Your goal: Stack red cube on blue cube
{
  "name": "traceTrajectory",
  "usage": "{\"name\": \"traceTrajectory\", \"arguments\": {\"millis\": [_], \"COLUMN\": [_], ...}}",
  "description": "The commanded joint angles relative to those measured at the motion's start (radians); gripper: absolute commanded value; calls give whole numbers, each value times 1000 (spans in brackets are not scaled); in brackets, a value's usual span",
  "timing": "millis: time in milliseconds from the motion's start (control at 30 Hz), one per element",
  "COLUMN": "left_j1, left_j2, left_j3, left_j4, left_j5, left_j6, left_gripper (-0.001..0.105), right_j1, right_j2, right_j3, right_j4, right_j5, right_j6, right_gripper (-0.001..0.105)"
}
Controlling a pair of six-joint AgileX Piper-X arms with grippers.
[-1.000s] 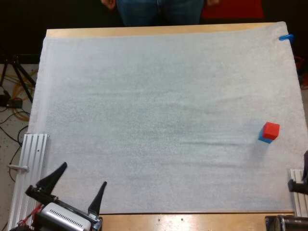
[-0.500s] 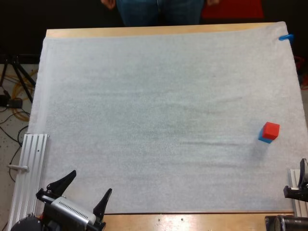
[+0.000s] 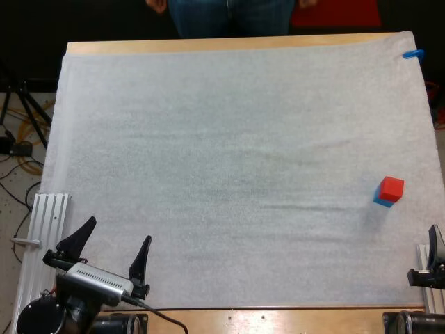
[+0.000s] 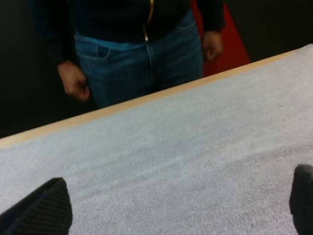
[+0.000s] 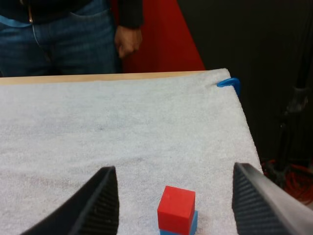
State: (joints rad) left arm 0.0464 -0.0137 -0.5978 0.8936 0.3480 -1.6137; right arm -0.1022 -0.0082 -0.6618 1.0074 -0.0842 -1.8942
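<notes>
The red cube (image 3: 392, 187) sits on top of the blue cube (image 3: 380, 201) near the mat's right side, slightly offset. In the right wrist view the red cube (image 5: 176, 207) rests on the blue cube (image 5: 193, 223) between and just beyond my right gripper (image 5: 174, 170), whose fingers (image 5: 99, 204) stand wide apart, open and clear of both cubes. My right gripper (image 3: 434, 252) peeks in at the right edge, nearer than the stack. My left gripper (image 3: 111, 245) is open over the mat's near left corner, far from the cubes, with its fingers (image 4: 41, 210) spread and holding nothing.
A person stands at the table's far side: legs (image 3: 229, 17), a hand (image 5: 127, 41). The white mat (image 3: 222, 167) covers the table. Aluminium rails lie at the near left (image 3: 47, 229) and near right (image 3: 432, 280). A tripod and cables stand on the floor at left.
My left gripper has shifted a little left and forward after dipping toward the near edge. My right gripper has drawn back slightly along the right edge. The stacked cubes have not moved.
</notes>
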Motion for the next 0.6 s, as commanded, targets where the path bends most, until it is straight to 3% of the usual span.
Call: {"name": "traceTrajectory", "arguments": {"millis": [0, 567], "left_j1": [0, 0], "left_j2": [-139, -138], "left_j3": [11, 132], "left_j4": [-34, -16], "left_j5": [-8, -8], "left_j6": [-13, -16], "left_gripper": [87, 87], "right_j1": [1, 1], "right_j2": [-40, -40], "right_j3": [17, 147], "right_j4": [-10, -15], "right_j5": [-10, -10], "right_j6": [-13, 58], "right_gripper": [51, 51]}}
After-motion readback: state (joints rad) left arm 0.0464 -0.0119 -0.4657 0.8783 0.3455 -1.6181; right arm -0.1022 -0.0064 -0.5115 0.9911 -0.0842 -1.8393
